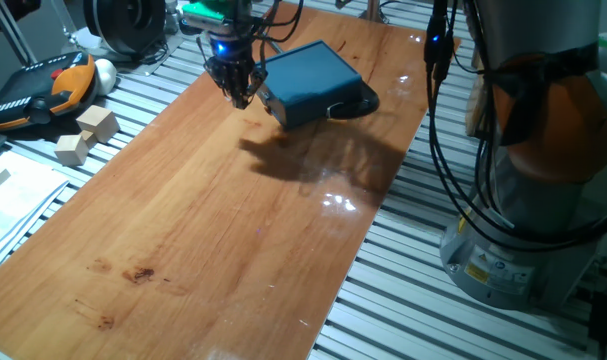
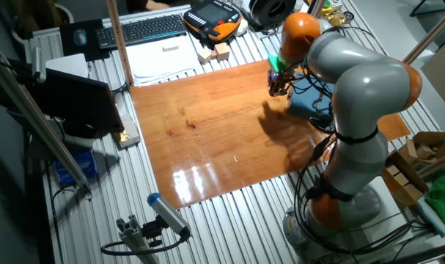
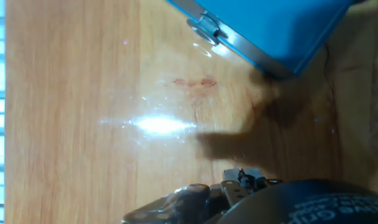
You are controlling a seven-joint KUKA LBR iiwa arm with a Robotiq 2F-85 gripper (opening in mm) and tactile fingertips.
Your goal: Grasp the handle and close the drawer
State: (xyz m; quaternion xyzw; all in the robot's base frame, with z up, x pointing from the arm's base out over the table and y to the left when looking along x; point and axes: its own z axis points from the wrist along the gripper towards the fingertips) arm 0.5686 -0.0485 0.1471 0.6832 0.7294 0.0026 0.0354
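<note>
The drawer (image 1: pixel 311 80) sits in its teal box at the far end of the wooden table (image 1: pixel 213 230), toward 1 o'clock from the table's middle in one fixed view. It looks pushed nearly flush with the box, though the gap cannot be judged. The handle (image 3: pixel 208 27), a small pale knob, shows on the pale front strip in the hand view, at about 12 o'clock near the top edge. The gripper (image 1: pixel 239 88) hangs just beside the drawer's front, at its 9 o'clock in one fixed view, apart from the handle. Its fingers are pressed together. In the other fixed view the arm (image 2: pixel 361 110) bends over the box, hiding most of it. Two wooden blocks (image 1: pixel 85 135) lie off the table at 9 o'clock.
</note>
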